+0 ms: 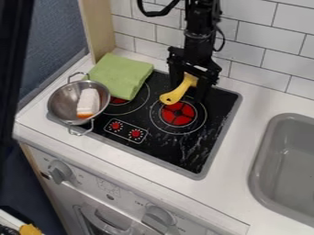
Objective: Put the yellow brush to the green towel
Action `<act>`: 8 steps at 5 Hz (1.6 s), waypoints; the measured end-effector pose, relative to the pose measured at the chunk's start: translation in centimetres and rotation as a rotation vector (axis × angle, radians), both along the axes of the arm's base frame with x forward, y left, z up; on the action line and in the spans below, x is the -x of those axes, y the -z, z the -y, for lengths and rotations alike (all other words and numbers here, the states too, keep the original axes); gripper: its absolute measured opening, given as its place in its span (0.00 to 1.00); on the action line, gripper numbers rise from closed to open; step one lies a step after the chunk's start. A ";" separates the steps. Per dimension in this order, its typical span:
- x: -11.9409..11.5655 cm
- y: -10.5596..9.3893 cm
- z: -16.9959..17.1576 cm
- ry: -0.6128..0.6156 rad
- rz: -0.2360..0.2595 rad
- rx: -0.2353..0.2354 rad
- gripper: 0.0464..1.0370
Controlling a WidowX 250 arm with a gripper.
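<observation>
The black gripper [191, 83] hangs over the back right part of the stovetop, its fingers closed around one end of the yellow brush [176, 93]. The brush slants down to the left from between the fingers, its free end by the back of the right red burner. To the left, the green towel [120, 75] lies folded at the stove's back left corner, partly over the left burner and apart from the brush.
A metal colander [60, 102] with a white and orange item [88, 102] stands in front of the towel, at the stove's left edge. The grey sink [288, 160] is at the right. A tiled wall [251, 41] rises behind.
</observation>
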State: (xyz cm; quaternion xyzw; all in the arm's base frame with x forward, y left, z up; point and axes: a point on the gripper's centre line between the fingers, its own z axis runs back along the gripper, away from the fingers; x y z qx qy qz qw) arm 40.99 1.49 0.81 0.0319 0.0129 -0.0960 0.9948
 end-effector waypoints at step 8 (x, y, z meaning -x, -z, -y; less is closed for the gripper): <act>4.0 -4.7 -11.0 -0.235 0.057 0.056 0.29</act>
